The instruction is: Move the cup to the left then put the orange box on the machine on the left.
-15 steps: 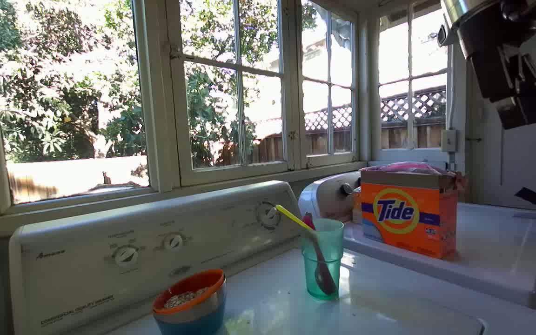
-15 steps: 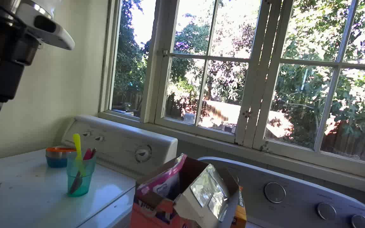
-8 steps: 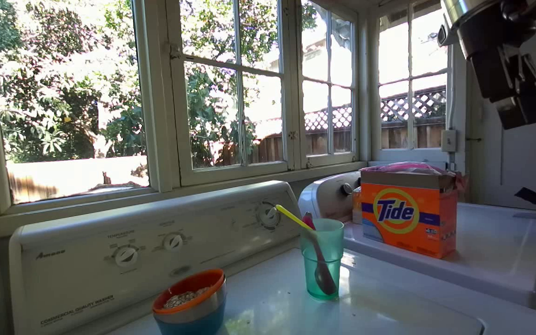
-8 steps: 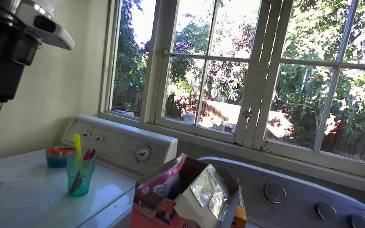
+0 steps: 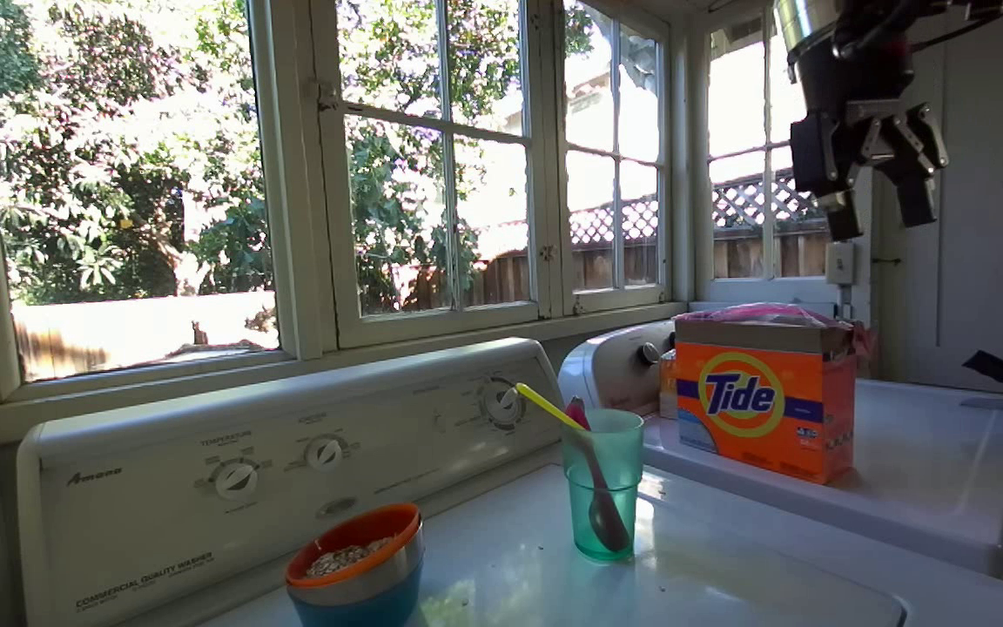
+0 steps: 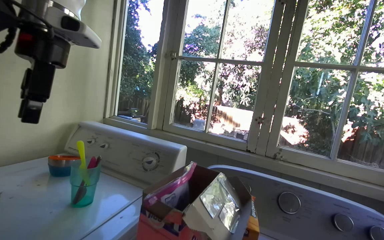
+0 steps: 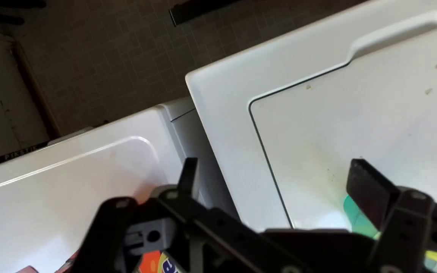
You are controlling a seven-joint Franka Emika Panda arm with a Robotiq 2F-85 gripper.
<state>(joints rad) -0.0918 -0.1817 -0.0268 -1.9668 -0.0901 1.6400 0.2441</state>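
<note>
The cup (image 5: 603, 522) is translucent teal, stands upright on the left white machine (image 5: 501, 583), and holds a yellow-handled utensil and a dark red spoon. It shows too in an exterior view (image 6: 87, 191) and, partly behind a finger, in the wrist view (image 7: 357, 218). The orange box (image 5: 763, 435), marked Tide, stands open-topped on the right machine (image 5: 928, 453); an exterior view shows its open flap and its side (image 6: 165, 228). My gripper (image 5: 882, 215) is open and empty, high above the machines. In the wrist view its fingers (image 7: 273, 170) are wide apart.
A bowl (image 5: 353, 566) with an orange rim and flakes stands on the left machine near its control panel (image 5: 205, 488). A smaller orange-yellow box (image 6: 252, 223) stands behind the Tide box. A gap (image 7: 218, 174) runs between the two machines. Windows line the back.
My gripper has moved leftward in one exterior view and rightward in the other. It has turned, so both fingers now show apart. Cup, box and bowl have not moved.
</note>
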